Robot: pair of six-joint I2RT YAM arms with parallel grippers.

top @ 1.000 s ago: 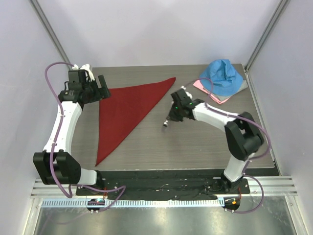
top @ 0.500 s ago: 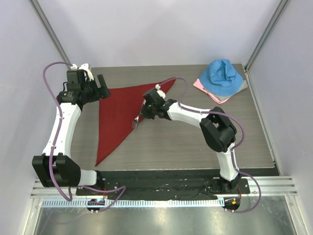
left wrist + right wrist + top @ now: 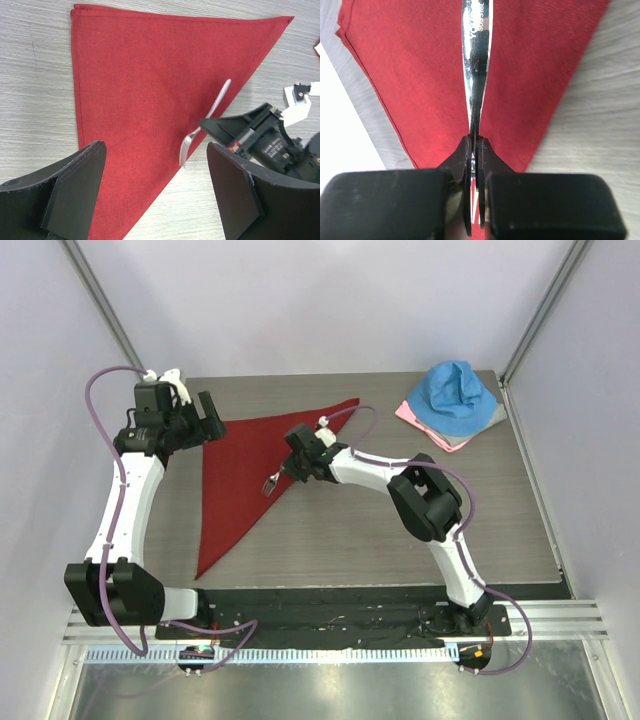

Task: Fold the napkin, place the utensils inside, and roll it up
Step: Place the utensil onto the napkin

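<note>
- The napkin [image 3: 238,475] is lying flat on the wood-grain table [image 3: 400,530], already folded into a triangle. Its long diagonal edge is facing the right arm.
- The cloth is looking soft, light and limp. It is likely to drape and drag, so rolling it calls for a hold at a corner or along an edge, with the layers kept together.
- The fork [image 3: 205,122] is looking small, stiff, light and glossy. Its slim handle is likely to slip or swivel in a pinch, so a firm grip across the handle's flat faces is suiting it best.
- The right gripper [image 3: 475,162] is clamping narrowly on the fork partway along its handle, which is showing its broad, lettered face in the right wrist view.
- The fork is hanging over the napkin just inside the diagonal edge and lying roughly along it. Its tines are pointing toward the near-left. I cannot tell whether it is touching the cloth.
- The left gripper [image 3: 155,150] is standing wide and holding nothing. It is hovering near the napkin's far-left corner, well apart from the fork.
</note>
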